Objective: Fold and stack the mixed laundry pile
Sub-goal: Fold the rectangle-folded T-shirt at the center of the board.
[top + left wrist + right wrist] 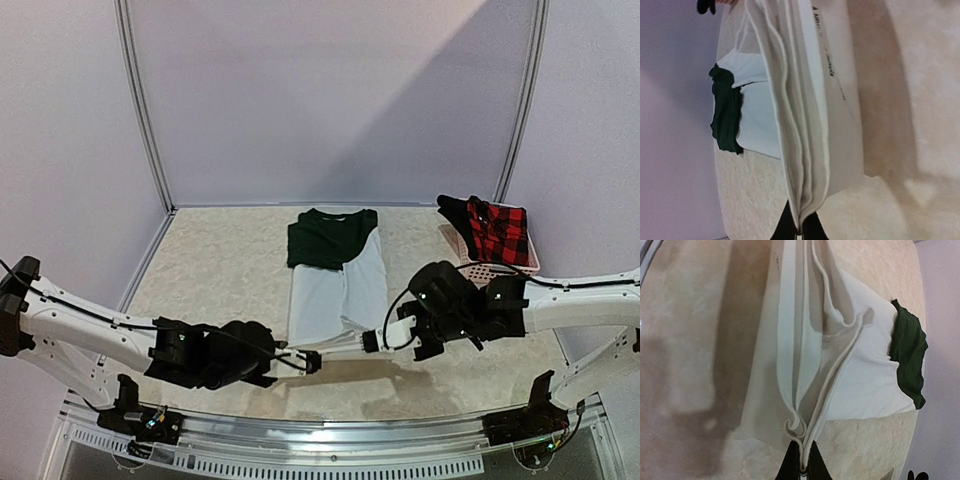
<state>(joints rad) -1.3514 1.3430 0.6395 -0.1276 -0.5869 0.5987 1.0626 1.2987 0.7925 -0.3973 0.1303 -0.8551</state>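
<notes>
A long white shirt [335, 290] lies lengthwise on the table's middle, with its dark green top part at the far end. My left gripper [312, 362] is shut on the cloth's near left corner. My right gripper [370, 342] is shut on the near right corner. In the left wrist view the white cloth [805, 125] rises in folds from my pinched gripper [800, 231], the shirt's green top [726, 117] far off. The right wrist view shows the white cloth [805, 365] bunched at my gripper [803, 467], the shirt's green top [909, 357] beyond. A red-and-black checked flannel shirt [497, 230] lies in the basket.
A pink perforated basket [500, 264] stands at the table's far right, close behind my right arm. White walls with metal posts close in the table [220, 270] on three sides. The table's metal front rail [330, 440] runs below both arm bases.
</notes>
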